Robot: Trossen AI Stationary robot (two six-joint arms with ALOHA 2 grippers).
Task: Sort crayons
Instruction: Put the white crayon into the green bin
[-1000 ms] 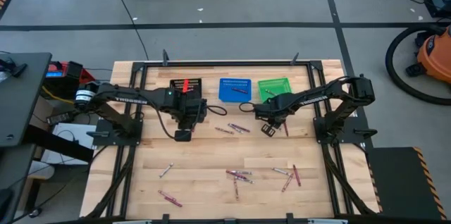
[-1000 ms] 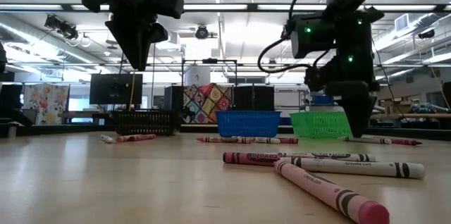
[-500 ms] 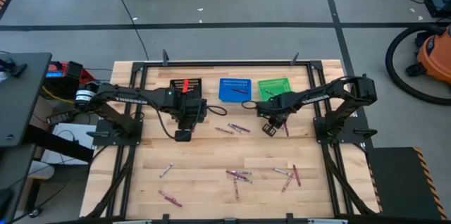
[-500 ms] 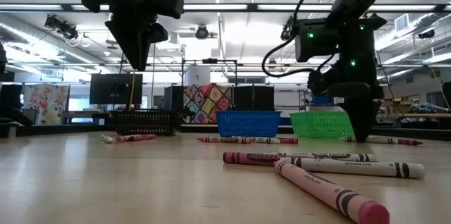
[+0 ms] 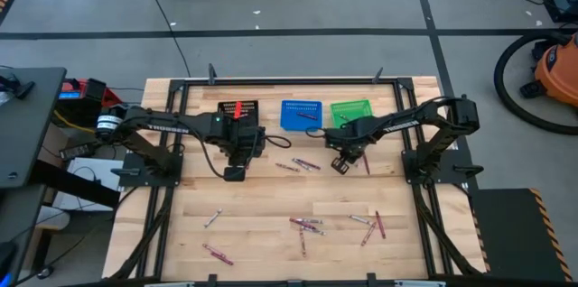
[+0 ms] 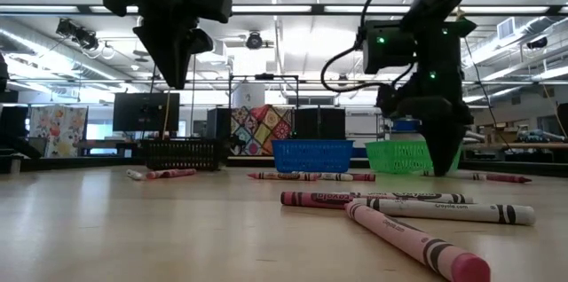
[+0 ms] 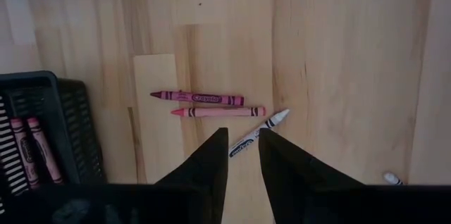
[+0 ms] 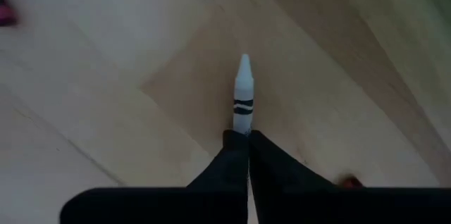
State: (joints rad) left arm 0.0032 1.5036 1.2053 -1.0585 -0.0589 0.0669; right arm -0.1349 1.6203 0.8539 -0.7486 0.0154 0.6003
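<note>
White crayon (image 8: 243,86) pinched in the closed right gripper (image 8: 247,139); left gripper (image 7: 242,139) slightly parted, holding nothing

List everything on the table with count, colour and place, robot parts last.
Baskets: three along the far edge; black, blue, green.
Crayons in baskets: two pink in the black one; at least one in the blue.
Loose crayons: many, red, pink and pale grey, scattered mid-table and near the front.
White crayon: one, pinched in the right gripper.
Left gripper: slightly open, above a white crayon near the black basket.
Right gripper: shut, in front of the green basket.
</note>
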